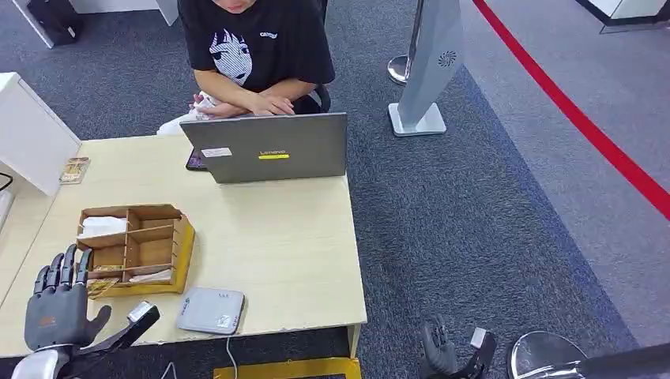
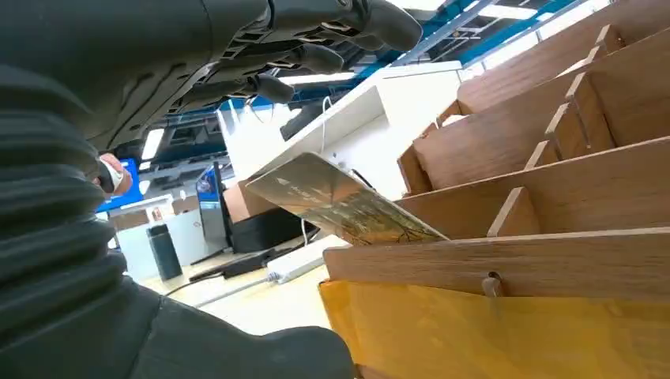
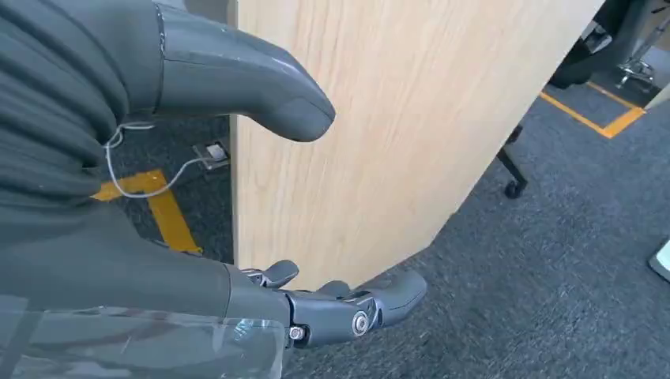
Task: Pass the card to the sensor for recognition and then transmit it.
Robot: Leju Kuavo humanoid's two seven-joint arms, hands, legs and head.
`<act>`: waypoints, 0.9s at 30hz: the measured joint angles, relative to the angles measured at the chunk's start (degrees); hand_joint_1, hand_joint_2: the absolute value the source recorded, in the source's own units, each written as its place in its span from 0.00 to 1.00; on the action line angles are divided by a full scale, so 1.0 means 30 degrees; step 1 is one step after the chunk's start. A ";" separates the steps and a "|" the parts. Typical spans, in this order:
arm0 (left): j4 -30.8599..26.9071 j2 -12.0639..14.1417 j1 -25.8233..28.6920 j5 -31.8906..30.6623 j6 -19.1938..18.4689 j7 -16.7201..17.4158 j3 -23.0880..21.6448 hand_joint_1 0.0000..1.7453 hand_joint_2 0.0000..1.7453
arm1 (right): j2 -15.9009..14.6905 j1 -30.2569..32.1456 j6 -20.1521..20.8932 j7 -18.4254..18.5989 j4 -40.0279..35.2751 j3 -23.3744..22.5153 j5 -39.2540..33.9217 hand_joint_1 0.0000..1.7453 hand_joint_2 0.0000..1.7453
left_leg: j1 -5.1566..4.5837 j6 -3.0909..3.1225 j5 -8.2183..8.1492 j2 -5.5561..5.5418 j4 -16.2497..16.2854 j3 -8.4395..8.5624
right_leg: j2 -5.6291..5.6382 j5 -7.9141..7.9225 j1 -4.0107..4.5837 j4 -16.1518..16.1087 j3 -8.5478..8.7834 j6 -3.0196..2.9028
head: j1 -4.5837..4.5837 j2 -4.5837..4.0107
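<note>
Two hands show at the lower edge of the head view. The left hand (image 1: 57, 304) is raised over the near left part of the table (image 1: 276, 237), fingers straight and spread apart, holding nothing; its fingertips (image 1: 69, 257) reach up to the near left corner of the wooden rack (image 1: 134, 249), but whether they touch it I cannot tell. In the left wrist view the same hand (image 2: 261, 55) hangs with its dark fingers stretched out above a card (image 2: 340, 201), apart from it. That card leans tilted in the rack's near slot, one corner sticking up and out over the wooden divider (image 2: 506, 260); its face is brownish with a pale sheen and faint print too small to read. In the head view the card (image 1: 99, 286) is a small brownish patch at the rack's near left corner.

The right hand (image 1: 444, 351) hangs low beside the table's near right corner, over the carpet, fingers loosely apart and holding nothing. The right wrist view shows its thumb (image 3: 253, 87) and fingers (image 3: 355, 304) parted before the table's wooden side panel (image 3: 395, 118).

A flat grey sensor box (image 1: 210, 310) lies on the table just right of the rack, near the front edge, with a cable running off below it.
</note>
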 joint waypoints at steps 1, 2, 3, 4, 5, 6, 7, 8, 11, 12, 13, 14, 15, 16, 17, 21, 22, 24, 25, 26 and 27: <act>0.0000 -0.0007 0.0000 0.0000 0.0000 0.0000 0.0000 0.00 1.00 | 0.0007 0.0000 0.0000 -0.0007 -0.0007 0.0000 0.0000 0.00 1.00 | 0.0000 0.0000 0.0000 0.0000 0.0000 0.0000 | 0.0000 0.0000 0.0000 0.0000 0.0000 0.0000 | 0.0000 0.0000; 0.0000 -0.0015 0.0000 -0.0007 0.0000 0.0000 0.0000 0.00 1.00 | 0.0007 0.0000 0.0000 0.0000 0.0000 0.0000 0.0000 0.00 1.00 | 0.0000 0.0000 0.0001 0.0000 0.0000 0.0000 | 0.0000 0.0000 0.0000 0.0000 0.0000 0.0000 | 0.0000 0.0000; 0.0000 -0.0015 0.0000 -0.0007 0.0000 0.0000 0.0000 0.00 1.00 | 0.0007 0.0000 0.0000 -0.0007 -0.0007 0.0000 0.0000 0.00 1.00 | 0.0000 0.0000 0.0000 0.0000 0.0000 0.0000 | 0.0000 0.0000 0.0000 0.0000 0.0000 0.0000 | 0.0000 0.0000; 0.0000 -0.0014 0.0000 -0.0007 0.0000 0.0000 0.0000 0.00 1.00 | 0.0007 0.0000 0.0000 0.0000 -0.0007 0.0000 0.0000 0.00 1.00 | 0.0000 0.0000 0.0000 0.0000 0.0000 0.0000 | 0.0000 0.0000 0.0000 0.0000 0.0000 0.0000 | 0.0000 0.0000; 0.0000 -0.0015 0.0001 -0.0015 0.0007 0.0000 0.0000 0.22 1.00 | 0.0007 0.0000 0.0000 0.0000 -0.0007 0.0000 0.0000 0.00 1.00 | 0.0000 0.0000 0.0001 0.0000 0.0000 0.0000 | 0.0000 0.0001 0.0000 0.0000 0.0000 0.0000 | 0.0000 0.0000; -0.0007 -0.0022 0.0003 -0.0015 0.0044 0.0000 0.0000 1.00 1.00 | 0.0007 0.0000 0.0007 0.0000 0.0000 0.0000 0.0000 0.00 1.00 | 0.0000 0.0000 0.0001 0.0000 0.0000 0.0000 | 0.0000 0.0000 0.0000 0.0000 0.0000 0.0000 | 0.0000 0.0000; -0.0015 -0.0036 0.0007 0.0000 0.0072 0.0000 -0.0007 1.00 1.00 | 0.0007 0.0000 0.0007 0.0000 0.0000 0.0000 0.0000 0.00 1.00 | 0.0000 0.0000 0.0001 0.0000 0.0000 0.0000 | 0.0000 0.0000 0.0000 0.0000 0.0000 0.0000 | 0.0000 0.0000; -0.0087 -0.0065 0.0020 0.0058 0.0087 0.0000 -0.0007 1.00 1.00 | 0.0007 0.0000 0.0029 -0.0007 -0.0007 0.0000 0.0000 0.00 1.00 | 0.0000 0.0000 0.0001 0.0000 0.0000 -0.0001 | 0.0000 0.0000 0.0000 0.0001 0.0001 0.0000 | 0.0000 0.0000; -0.0371 -0.0109 0.0095 0.0306 0.0102 -0.0153 -0.0007 1.00 1.00 | 0.0007 0.0002 0.0051 -0.0007 -0.0007 0.0000 -0.0007 0.00 1.00 | 0.0000 0.0000 0.0000 0.0000 0.0000 -0.0002 | 0.0000 0.0000 0.0000 0.0001 0.0001 0.0000 | 0.0000 0.0000; -0.0459 -0.0109 0.0112 0.0343 0.0102 -0.0190 -0.0007 1.00 1.00 | 0.0007 0.0004 0.0058 -0.0007 -0.0007 0.0000 -0.0007 0.00 1.00 | 0.0000 0.0000 0.0000 0.0000 0.0000 -0.0001 | 0.0000 0.0000 0.0000 0.0001 0.0001 0.0000 | 0.0000 0.0000; -0.0553 -0.0109 0.0122 0.0400 0.0095 -0.0204 -0.0007 1.00 1.00 | 0.0007 0.0003 0.0066 -0.0007 -0.0007 0.0000 -0.0007 0.00 1.00 | 0.0000 0.0000 0.0000 -0.0001 0.0000 -0.0002 | -0.0002 0.0000 0.0000 0.0001 0.0001 0.0000 | -0.0007 0.0000; -0.0612 -0.0109 0.0134 0.0430 0.0095 -0.0211 -0.0007 1.00 1.00 | 0.0007 0.0002 0.0094 -0.0007 -0.0007 0.0000 -0.0007 0.00 1.00 | 0.0000 0.0000 0.0000 -0.0002 0.0000 -0.0002 | -0.0003 0.0000 0.0000 0.0001 0.0002 0.0000 | 0.0000 0.0000; -0.0706 -0.0109 0.0174 0.0451 0.0095 -0.0211 -0.0007 1.00 1.00 | 0.0007 0.0002 0.0124 -0.0007 -0.0007 0.0000 -0.0007 0.00 1.00 | 0.0000 0.0000 0.0000 -0.0002 0.0000 -0.0001 | -0.0003 0.0000 0.0000 0.0001 0.0002 0.0000 | -0.0007 0.0000; -0.0758 -0.0109 0.0208 0.0466 0.0095 -0.0211 -0.0007 1.00 1.00 | 0.0007 0.0004 0.0139 -0.0007 -0.0007 0.0000 -0.0007 0.00 1.00 | 0.0000 0.0000 0.0001 -0.0001 0.0000 -0.0001 | -0.0002 0.0000 0.0000 0.0002 0.0001 0.0000 | 0.0000 0.0000; -0.0780 -0.0102 0.0230 0.0466 0.0095 -0.0211 -0.0007 1.00 1.00 | 0.0007 0.0003 0.0146 -0.0007 -0.0007 0.0000 -0.0015 0.00 1.00 | 0.0000 0.0000 0.0001 -0.0001 -0.0001 -0.0002 | -0.0001 0.0000 0.0000 0.0002 0.0001 0.0000 | 0.0000 0.0000; -0.0874 -0.0087 0.0339 0.0459 0.0095 -0.0211 -0.0007 1.00 1.00 | 0.0007 0.0003 0.0175 -0.0007 0.0000 0.0000 -0.0022 0.00 1.00 | 0.0000 0.0000 0.0001 -0.0001 0.0000 -0.0001 | -0.0002 0.0000 0.0000 0.0002 0.0002 0.0000 | 0.0000 0.0000; -0.0904 -0.0087 0.0358 0.0430 0.0095 -0.0211 -0.0007 1.00 1.00 | 0.0007 0.0003 0.0182 -0.0007 0.0000 0.0000 -0.0029 0.00 1.00 | 0.0000 0.0000 0.0001 -0.0001 0.0000 -0.0001 | -0.0002 0.0000 0.0000 0.0003 0.0002 0.0000 | 0.0000 0.0000; -0.0962 -0.0087 0.0356 0.0408 0.0095 -0.0211 -0.0007 1.00 1.00 | 0.0007 0.0003 0.0190 -0.0007 0.0000 0.0000 -0.0029 0.00 1.00 | 0.0000 0.0000 0.0001 0.0000 0.0000 -0.0001 | -0.0001 0.0001 0.0000 0.0003 0.0002 -0.0001 | -0.0001 0.0000; -0.0998 -0.0087 0.0357 0.0401 0.0095 -0.0211 -0.0007 1.00 1.00 | 0.0007 0.0004 0.0197 -0.0007 0.0000 0.0000 -0.0029 0.00 1.00 | 0.0000 0.0000 0.0001 0.0000 0.0000 -0.0001 | -0.0001 0.0001 0.0000 0.0003 0.0002 -0.0001 | 0.0000 0.0000; -0.1035 -0.0087 0.0355 0.0379 0.0116 -0.0211 -0.0007 1.00 1.00 | 0.0007 0.0005 0.0197 -0.0007 0.0000 0.0000 -0.0029 0.00 1.00 | 0.0000 0.0000 0.0001 0.0000 0.0000 -0.0001 | -0.0001 0.0001 0.0000 0.0003 0.0002 -0.0001 | -0.0001 0.0000; -0.1085 -0.0087 0.0356 0.0314 0.0181 -0.0211 -0.0007 1.00 1.00 | 0.0008 0.0003 0.0197 -0.0007 0.0000 0.0000 -0.0029 0.00 1.00 | 0.0000 0.0000 0.0001 0.0000 0.0000 -0.0001 | -0.0001 0.0001 0.0000 0.0003 0.0002 -0.0001 | 0.0000 0.0000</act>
